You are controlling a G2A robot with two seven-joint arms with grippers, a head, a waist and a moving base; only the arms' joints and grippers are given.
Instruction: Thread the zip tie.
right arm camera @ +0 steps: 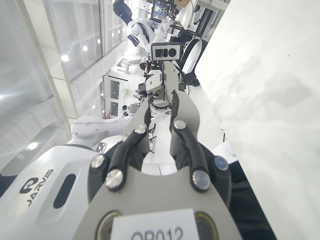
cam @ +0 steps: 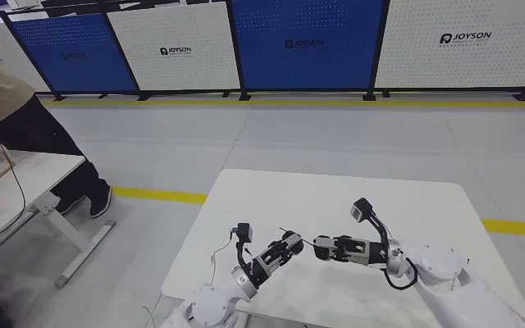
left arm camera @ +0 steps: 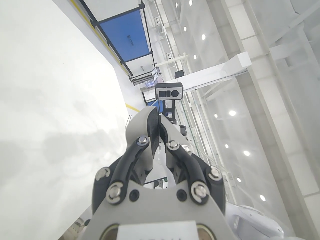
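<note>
Left gripper point(left arm camera: 157, 117) pinches zip tie point(cam: 284, 230) between fingertips.

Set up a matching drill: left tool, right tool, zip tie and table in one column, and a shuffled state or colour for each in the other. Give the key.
Column one:
1. left tool
2. right tool
3. zip tie
4. table

Column two:
A. white
B. fingers apart
C. thin and dark, where the tools meet
D. fingers shut

Pairs: 1-D, 2-B, 3-C, 4-A
</note>
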